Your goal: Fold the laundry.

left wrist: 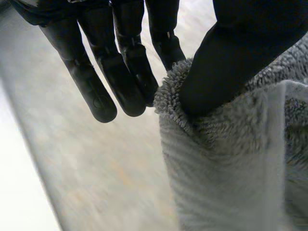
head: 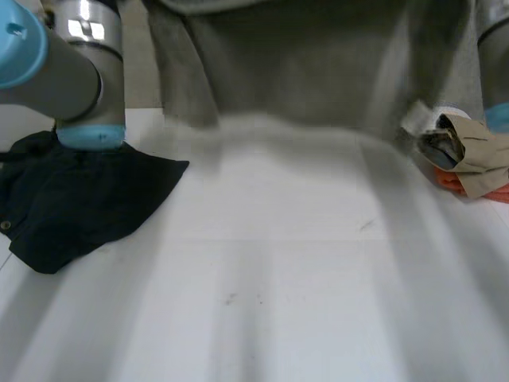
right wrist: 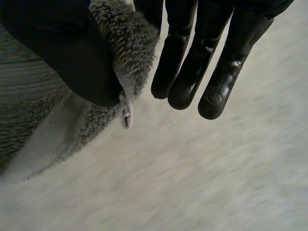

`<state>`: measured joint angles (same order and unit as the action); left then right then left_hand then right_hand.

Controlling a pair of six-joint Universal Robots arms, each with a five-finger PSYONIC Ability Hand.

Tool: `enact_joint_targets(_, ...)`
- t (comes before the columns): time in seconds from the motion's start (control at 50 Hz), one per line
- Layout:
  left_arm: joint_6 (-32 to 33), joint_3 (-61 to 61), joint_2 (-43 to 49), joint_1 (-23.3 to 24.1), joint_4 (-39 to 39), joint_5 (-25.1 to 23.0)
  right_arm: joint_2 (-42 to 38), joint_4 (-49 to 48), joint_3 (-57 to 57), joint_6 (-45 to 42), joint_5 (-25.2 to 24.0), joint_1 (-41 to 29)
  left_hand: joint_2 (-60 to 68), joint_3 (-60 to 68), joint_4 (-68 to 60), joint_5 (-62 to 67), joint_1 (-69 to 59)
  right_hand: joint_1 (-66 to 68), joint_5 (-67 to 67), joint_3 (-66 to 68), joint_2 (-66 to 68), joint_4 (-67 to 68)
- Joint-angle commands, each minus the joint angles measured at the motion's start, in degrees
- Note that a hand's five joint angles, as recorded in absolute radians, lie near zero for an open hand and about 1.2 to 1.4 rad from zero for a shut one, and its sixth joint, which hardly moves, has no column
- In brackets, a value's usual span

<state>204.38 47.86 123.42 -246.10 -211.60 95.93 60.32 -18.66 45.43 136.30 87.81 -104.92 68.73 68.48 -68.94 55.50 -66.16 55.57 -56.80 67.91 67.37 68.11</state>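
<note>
Grey fluffy terry towel [head: 318,64]: held up spread over the far side of the white table [head: 278,278]. Its edge is pinched under the left hand [left wrist: 226,67] thumb, 1 corner under the right hand [right wrist: 57,48] thumb. Black crumpled garment [head: 71,199] is laid at left, beige cloth [head: 477,155] at right

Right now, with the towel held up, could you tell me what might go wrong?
The left hand and the right hand pinch the grey towel just at its edge, so a corner could slip free. The hanging towel reaches near the black garment and the beige clothes and might drag either along.
</note>
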Motion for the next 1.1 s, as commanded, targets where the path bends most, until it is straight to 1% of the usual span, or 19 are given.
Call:
enact_joint_targets(0.02, -0.1, 1.1, -0.5, -0.3, -2.9, 1.3, -0.2, -4.9, 0.2, 0.4, -0.2, -0.1, 11.3, 11.5, -11.1, 14.5, -13.8, 24.4, -13.2, 12.1, 12.6, 11.9)
enact_joint_targets(0.14, -0.8, 11.3, -1.6, -0.3, -2.5, 0.8, -0.4, -5.1, 6.7, 2.2, -1.3, 0.2, 11.3, 11.5, -11.1, 14.5, -13.8, 24.4, -13.2, 12.1, 12.6, 11.9)
enact_joint_targets(0.18, -1.0, 15.3, -2.0, -0.3, -2.3, 0.8, -0.6, -4.9, 10.2, 2.6, -2.7, 0.2, 11.3, 11.5, -11.1, 14.5, -13.8, 24.4, -13.2, 12.1, 12.6, 11.9)
enact_joint_targets(0.28, -1.0, 22.9, -1.1, -0.2, -2.2, 0.7, -2.0, -4.5, 18.5, 2.7, -5.1, 0.2, 11.3, 11.5, -11.1, 14.5, -13.8, 24.4, -13.2, 12.1, 12.6, 11.9)
enact_joint_targets(0.36, -1.1, 28.1, 0.8, -0.2, -2.1, 0.7, -3.6, -3.2, 25.0, 2.7, -5.5, 0.2, 11.3, 11.5, -11.1, 14.5, -13.8, 24.4, -13.2, 12.1, 12.6, 11.9)
enact_joint_targets(0.44, -0.5, 31.3, 4.3, 0.4, -1.5, 0.6, -5.9, 2.7, 27.3, 2.6, -5.0, 0.7, 11.3, 11.5, -11.1, 14.5, -13.8, 24.4, -13.2, 12.1, 12.6, 11.9)
enact_joint_targets(0.48, -0.1, 32.9, 5.3, 0.8, -0.1, 0.6, -6.4, 8.3, 27.5, 2.2, -4.9, 0.8, 11.3, 11.5, -11.1, 14.5, -13.8, 24.4, -13.2, 12.1, 12.6, 11.9)
enact_joint_targets(0.5, 0.1, 33.9, 5.5, 0.9, 2.0, 0.6, -6.0, 12.5, 27.9, 2.0, -4.9, 1.0, 11.3, 11.5, -11.1, 14.5, -13.8, 24.4, -13.2, 12.1, 12.6, 11.9)
enact_joint_targets(0.56, 0.9, 35.0, 5.4, 1.1, 6.4, 0.6, -5.0, 19.8, 28.4, 1.3, -4.9, 1.3, 11.3, 11.5, -11.1, 14.5, -13.8, 24.4, -13.2, 12.1, 12.6, 11.9)
enact_joint_targets(0.62, 2.6, 36.3, 4.4, 1.2, 13.2, 0.9, -3.4, 26.6, 29.0, 0.7, -4.9, 2.4, 11.3, 11.5, -11.1, 14.5, -13.8, 24.4, -13.2, 12.1, 12.6, 11.9)
enact_joint_targets(0.64, 3.0, 36.7, 3.9, 1.3, 15.1, 1.0, -1.9, 31.4, 30.1, -0.1, -4.9, 3.4, 11.3, 11.5, -11.1, 14.5, -13.8, 24.4, -13.2, 12.1, 12.6, 11.9)
enact_joint_targets(0.7, 4.1, 38.9, -0.5, 1.3, 22.7, 1.2, 0.6, 37.7, 32.2, -1.7, -4.8, 4.3, 11.3, 11.5, -11.1, 14.5, -13.8, 24.4, -13.2, 12.1, 12.6, 11.9)
enact_joint_targets(0.72, 4.1, 40.6, -2.7, 1.3, 26.5, 1.3, 2.3, 41.4, 34.0, -3.4, -4.8, 4.8, 11.3, 11.5, -11.1, 14.5, -13.8, 24.4, -13.2, 12.1, 12.6, 11.9)
enact_joint_targets(0.78, 4.2, 43.6, -6.0, 1.6, 31.9, 1.4, 5.0, 45.7, 37.9, -7.5, -4.6, 5.5, 11.3, 11.5, -11.1, 14.5, -13.8, 24.4, -13.2, 12.1, 12.6, 11.9)
enact_joint_targets(0.8, 4.2, 45.7, -8.2, 1.8, 35.2, 1.4, 7.2, 47.5, 41.2, -10.9, -4.3, 6.4, 11.3, 11.5, -11.1, 14.5, -13.8, 24.4, -13.2, 12.1, 12.6, 11.9)
enact_joint_targets(0.88, 4.4, 51.3, -14.4, 3.5, 41.9, 1.2, 15.7, 49.2, 49.8, -18.8, -2.9, 8.9, 11.3, 11.5, -11.1, 14.5, -13.8, 24.4, -13.2, 12.1, 12.6, 11.9)
enact_joint_targets(0.96, 5.5, 55.8, -18.0, 5.7, 47.2, 0.7, 21.0, 49.2, 54.5, -23.5, -3.6, 12.1, 11.3, 11.5, -11.1, 14.5, -13.8, 24.4, -13.2, 12.1, 12.6, 11.9)
enact_joint_targets(1.02, 6.2, 56.1, -18.4, 6.7, 48.0, 0.9, 21.3, 49.2, 55.6, -24.3, -4.0, 13.1, 11.3, 11.5, -11.1, 14.5, -13.8, 24.4, -13.2, 12.1, 12.6, 11.9)
enact_joint_targets(1.1, 6.2, 53.7, -18.0, 7.0, 45.3, 0.8, 20.8, 48.2, 55.3, -23.9, -5.0, 13.0, 11.3, 11.5, -11.1, 14.5, -13.8, 24.4, -13.2, 12.1, 12.6, 11.9)
